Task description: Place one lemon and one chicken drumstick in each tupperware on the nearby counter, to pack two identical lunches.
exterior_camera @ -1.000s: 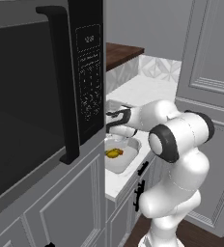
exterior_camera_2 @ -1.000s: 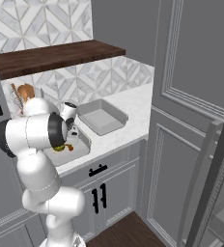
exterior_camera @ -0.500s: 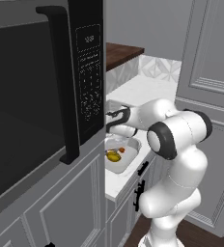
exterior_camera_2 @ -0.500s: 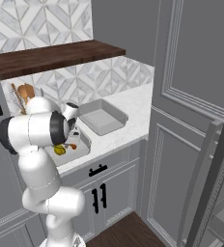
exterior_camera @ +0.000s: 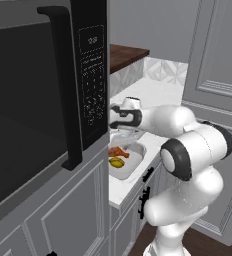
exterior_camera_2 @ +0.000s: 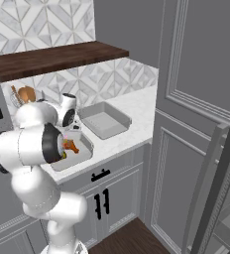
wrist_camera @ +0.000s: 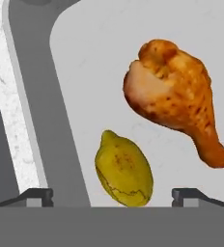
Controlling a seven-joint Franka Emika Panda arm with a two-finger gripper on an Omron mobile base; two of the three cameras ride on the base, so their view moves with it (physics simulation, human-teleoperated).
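Jaws now spread apart, the browned chicken drumstick [wrist_camera: 174, 99] rests beside the yellow lemon [wrist_camera: 124, 169] in the near light-grey tray [wrist_camera: 44, 111]: first lunch looks packed.

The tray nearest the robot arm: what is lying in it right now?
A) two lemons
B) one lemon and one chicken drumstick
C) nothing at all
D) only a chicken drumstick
B: the hand view looks down into the tray, where a yellow lemon and a browned chicken drumstick lie apart on its floor, and the left base view shows the same pair.
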